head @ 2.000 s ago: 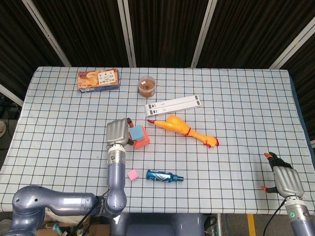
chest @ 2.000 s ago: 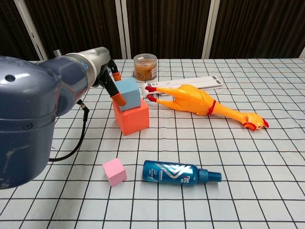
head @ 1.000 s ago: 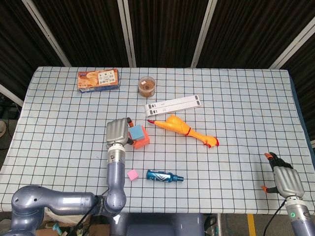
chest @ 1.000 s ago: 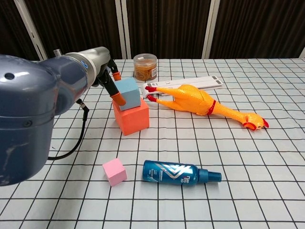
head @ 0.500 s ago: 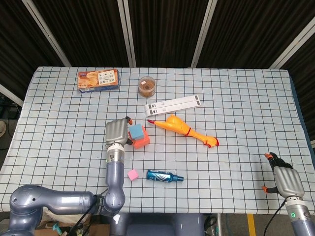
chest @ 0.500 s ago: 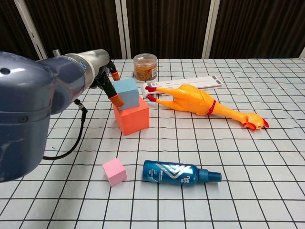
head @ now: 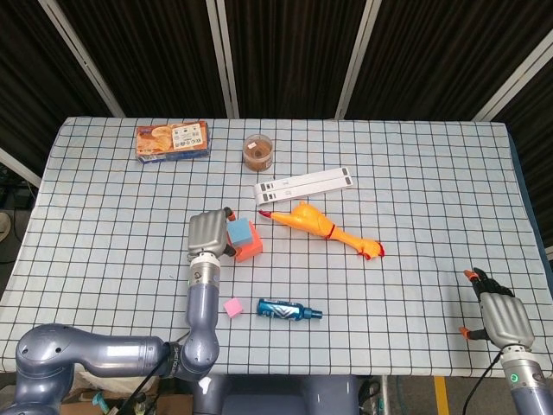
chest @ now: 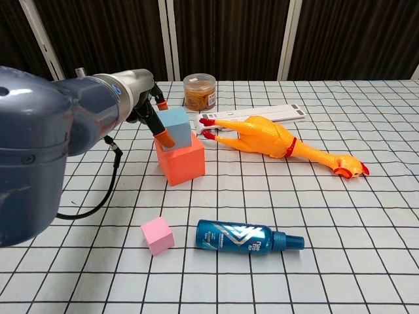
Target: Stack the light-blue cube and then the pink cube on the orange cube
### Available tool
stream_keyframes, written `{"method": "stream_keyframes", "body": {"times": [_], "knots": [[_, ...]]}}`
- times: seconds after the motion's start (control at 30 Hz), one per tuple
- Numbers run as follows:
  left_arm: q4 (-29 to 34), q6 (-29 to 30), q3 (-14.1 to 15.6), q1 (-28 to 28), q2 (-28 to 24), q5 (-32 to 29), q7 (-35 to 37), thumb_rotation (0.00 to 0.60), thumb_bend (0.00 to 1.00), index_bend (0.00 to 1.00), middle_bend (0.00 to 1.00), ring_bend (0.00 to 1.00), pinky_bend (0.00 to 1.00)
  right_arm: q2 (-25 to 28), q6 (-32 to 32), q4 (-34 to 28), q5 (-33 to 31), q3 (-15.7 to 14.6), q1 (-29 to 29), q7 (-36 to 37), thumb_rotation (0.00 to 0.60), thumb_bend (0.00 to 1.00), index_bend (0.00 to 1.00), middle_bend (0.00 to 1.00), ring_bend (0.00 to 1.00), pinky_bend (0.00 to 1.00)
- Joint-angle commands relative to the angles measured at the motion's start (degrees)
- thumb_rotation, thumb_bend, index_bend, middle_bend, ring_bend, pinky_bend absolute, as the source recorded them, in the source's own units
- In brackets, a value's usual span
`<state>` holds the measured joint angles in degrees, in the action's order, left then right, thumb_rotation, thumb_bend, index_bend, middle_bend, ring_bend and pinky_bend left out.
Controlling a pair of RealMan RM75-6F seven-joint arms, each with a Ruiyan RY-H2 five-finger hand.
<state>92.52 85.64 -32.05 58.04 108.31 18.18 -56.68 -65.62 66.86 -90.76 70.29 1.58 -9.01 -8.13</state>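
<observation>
The light-blue cube (chest: 175,127) (head: 239,233) sits on top of the orange cube (chest: 181,161) (head: 250,251) left of the table's middle. My left hand (chest: 147,114) (head: 207,233) is at the blue cube's left side, and its orange-tipped fingers (chest: 164,138) hold that cube at its near and far edges. The pink cube (chest: 158,235) (head: 232,306) lies alone on the cloth, nearer the front edge. My right hand (head: 499,316) rests at the front right corner, far from the cubes, with fingers apart and nothing in it. The chest view does not show it.
A rubber chicken (chest: 278,142) lies just right of the stack, with a white strip (chest: 262,113) and a jar (chest: 200,91) behind it. A blue spray bottle (chest: 245,237) lies right of the pink cube. A snack box (head: 173,140) is at the back left.
My left hand drifted slightly left half a second ago and has come back right against the light-blue cube. The cubes and my right hand stay where they were.
</observation>
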Motion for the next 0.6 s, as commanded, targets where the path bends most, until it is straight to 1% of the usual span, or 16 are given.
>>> {"method": "stream_keyframes", "body": {"times": [0.03, 0.3, 0.6], "knots": [[0.4, 0.4, 0.1, -0.1, -0.4, -0.2, -0.3, 0.600, 0.02, 0.39, 0.94, 0.88, 1.00, 0.1, 0.1, 0.0, 0.0, 0.0, 0.0, 0.1, 0.600, 0.10, 0.12, 0.08, 0.16, 0.22], [2.0, 1.8, 0.4, -0.4, -1.4, -1.7, -2.1, 0.600, 0.01, 0.40, 0.95, 0.88, 1.00, 0.1, 0.0, -0.3, 0.2, -0.1, 0.0, -0.1, 0.600, 0.10, 0.12, 0.08, 0.16, 0.22], [2.2, 1.7, 0.8, -0.4, -1.7, -3.0, -2.8, 0.600, 0.02, 0.40, 0.95, 0.88, 1.00, 0.4, 0.3, -0.5, 0.0, 0.1, 0.1, 0.1, 0.600, 0.10, 0.12, 0.08, 0.16, 0.22]]}}
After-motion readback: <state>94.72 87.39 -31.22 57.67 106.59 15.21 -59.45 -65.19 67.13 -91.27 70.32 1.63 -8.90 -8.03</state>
